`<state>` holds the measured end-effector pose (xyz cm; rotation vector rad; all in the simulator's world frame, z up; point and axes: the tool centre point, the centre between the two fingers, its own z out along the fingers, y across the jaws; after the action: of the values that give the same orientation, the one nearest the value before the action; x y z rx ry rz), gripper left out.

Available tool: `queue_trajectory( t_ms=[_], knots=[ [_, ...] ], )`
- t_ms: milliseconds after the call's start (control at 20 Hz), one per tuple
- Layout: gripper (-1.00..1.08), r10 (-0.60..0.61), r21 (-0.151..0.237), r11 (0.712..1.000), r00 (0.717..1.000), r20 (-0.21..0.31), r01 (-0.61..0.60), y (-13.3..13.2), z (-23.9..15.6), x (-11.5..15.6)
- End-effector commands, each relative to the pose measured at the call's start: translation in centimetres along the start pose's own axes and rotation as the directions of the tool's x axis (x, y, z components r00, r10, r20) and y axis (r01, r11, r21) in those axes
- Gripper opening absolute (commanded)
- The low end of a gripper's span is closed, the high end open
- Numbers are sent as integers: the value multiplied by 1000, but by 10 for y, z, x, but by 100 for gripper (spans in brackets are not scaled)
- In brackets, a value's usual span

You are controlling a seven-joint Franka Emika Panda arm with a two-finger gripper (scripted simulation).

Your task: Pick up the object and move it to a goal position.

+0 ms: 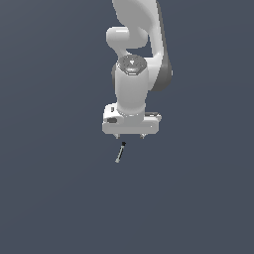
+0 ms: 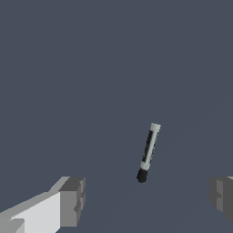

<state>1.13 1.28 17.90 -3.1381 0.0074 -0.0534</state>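
The object, a tiny thin grey rod with a small black tip, lies on the dark grey surface just below my white gripper in the exterior view. In the wrist view the rod lies apart from both grey fingertips, a little beyond the line between them, with its black tip nearest them. My gripper is open wide and empty, hovering above the rod and touching nothing.
The white arm rises from the gripper toward the top of the exterior view. The plain dark grey surface fills everything around; no other objects or edges show.
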Motion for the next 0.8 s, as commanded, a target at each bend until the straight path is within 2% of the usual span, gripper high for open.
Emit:
queue_trajectory(
  t_ms=[0,450,750],
  knots=[
    [100,0,0,1000,1000,0,0,0,0,0],
    [100,40,14,999,999,-36,-40,17,-14,9],
    [100,47,14,999,998,-33,-47,17,-8,8]
  ],
)
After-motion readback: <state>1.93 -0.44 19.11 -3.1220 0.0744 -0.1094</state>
